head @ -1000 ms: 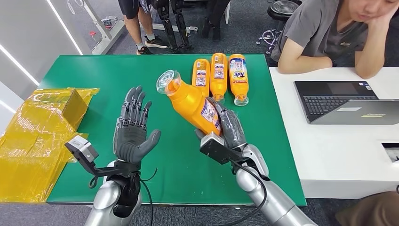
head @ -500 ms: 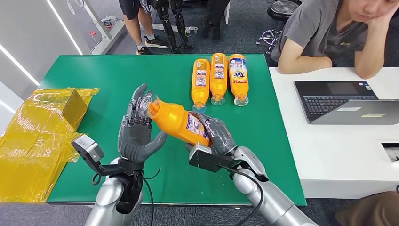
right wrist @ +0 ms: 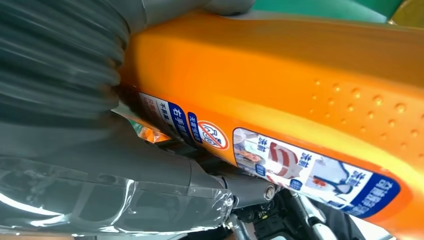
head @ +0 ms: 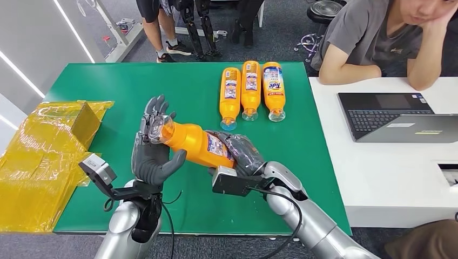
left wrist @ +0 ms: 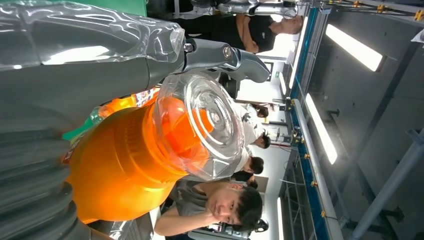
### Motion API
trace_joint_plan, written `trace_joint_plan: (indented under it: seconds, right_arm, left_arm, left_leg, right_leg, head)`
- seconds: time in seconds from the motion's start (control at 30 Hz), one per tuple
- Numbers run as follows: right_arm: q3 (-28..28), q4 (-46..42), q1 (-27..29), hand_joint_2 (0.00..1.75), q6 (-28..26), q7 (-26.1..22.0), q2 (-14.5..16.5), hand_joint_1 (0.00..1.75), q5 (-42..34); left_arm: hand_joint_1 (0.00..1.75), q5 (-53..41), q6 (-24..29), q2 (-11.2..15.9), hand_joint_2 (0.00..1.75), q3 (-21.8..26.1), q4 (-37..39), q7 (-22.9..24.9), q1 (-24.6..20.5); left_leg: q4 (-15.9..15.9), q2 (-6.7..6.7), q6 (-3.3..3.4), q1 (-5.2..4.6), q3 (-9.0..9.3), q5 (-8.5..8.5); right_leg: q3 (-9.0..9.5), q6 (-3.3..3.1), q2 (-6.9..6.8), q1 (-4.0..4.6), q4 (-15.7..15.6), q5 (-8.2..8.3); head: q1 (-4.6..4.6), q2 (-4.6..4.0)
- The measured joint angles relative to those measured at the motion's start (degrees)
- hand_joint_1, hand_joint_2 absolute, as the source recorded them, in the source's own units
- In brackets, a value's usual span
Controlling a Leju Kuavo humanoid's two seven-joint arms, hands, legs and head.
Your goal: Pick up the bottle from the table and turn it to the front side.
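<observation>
Head view shows you the right hand (head: 242, 152) clamped around the orange bottle (head: 195, 143), held above the green bench (head: 119, 86); its clear cap (head: 156, 129) rests against the left hand (head: 152, 154), whose fingers are spread.

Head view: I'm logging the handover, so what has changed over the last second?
The right hand, still gripping the orange detergent bottle, has swung it down and toward the left hand, so the clear cap now lies against the left hand's fingers. The left hand has barely moved and has not closed on it. The three bottles lying at the back of the green table are unchanged.
</observation>
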Motion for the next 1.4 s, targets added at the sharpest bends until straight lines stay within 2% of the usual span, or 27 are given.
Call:
trace_joint_plan:
  seconds: [0.3, 0.7, 0.73, 0.83, 0.87, 1.4]
  right_arm:
    - [2.40, -0.40, -0.40, 1.75, 1.49, 0.39, 0.04, 1.75, 2.60]
    - [2.61, -0.42, -0.39, 1.75, 2.55, 0.40, 0.03, 1.75, 3.26]
    - [2.61, -0.41, -0.39, 1.75, 2.60, 0.40, 0.03, 1.75, 3.30]
    - [2.61, -0.36, -0.33, 1.75, 2.68, 0.40, 0.02, 1.75, 3.40]
    - [2.61, -0.34, -0.29, 1.75, 2.68, 0.40, 0.02, 1.75, 3.42]
    - [2.48, -0.60, 1.14, 1.75, 2.49, 0.60, -0.24, 1.75, 4.28]
  left_arm:
    - [0.00, -0.15, -0.10, 0.04, 1.75, 0.16, 0.04, 0.43, 0.30]
    - [0.00, -2.00, -1.08, 0.48, 1.75, 0.13, 1.14, 3.28, 0.16]
    - [0.13, -2.39, -1.13, 0.50, 1.75, 0.12, 1.28, 3.63, 0.14]
    - [1.44, -3.52, -1.21, 0.54, 1.75, 0.10, 1.66, 4.19, 0.14]
    - [1.75, -3.80, -1.26, 0.54, 1.75, 0.10, 1.73, 4.19, 0.17]
    - [1.75, -4.15, -2.52, 0.45, 1.75, 0.08, 1.79, 4.04, 2.01]
  left_leg:
    - [0.00, 0.00, 0.00, 0.00, 0.00, 0.00]
    - [0.00, 0.01, 0.00, 0.00, 0.01, 0.00]
    - [0.00, 0.00, 0.00, 0.00, 0.01, 0.00]
    - [0.00, 0.00, 0.00, 0.00, 0.01, 0.00]
    - [0.00, 0.01, 0.00, 0.00, 0.01, 0.00]
    - [0.00, 0.00, 0.00, 0.00, 0.00, 0.00]
  right_leg:
    - [0.00, 0.00, 0.00, 0.00, 0.00, 0.00]
    - [-0.01, 0.00, 0.01, 0.00, 0.00, 0.00]
    - [-0.01, 0.00, 0.01, 0.00, 0.00, 0.00]
    - [-0.01, 0.00, 0.01, 0.00, 0.00, 0.00]
    - [-0.01, 0.00, 0.01, 0.00, 0.00, 0.00]
    - [-0.01, 0.00, 0.01, 0.00, 0.00, 0.00]
  head:
    - [0.01, 0.00]
    - [-0.01, 0.00]
    - [0.00, 0.00]
    - [0.00, 0.00]
    - [0.00, 0.00]
    - [0.00, 0.00]
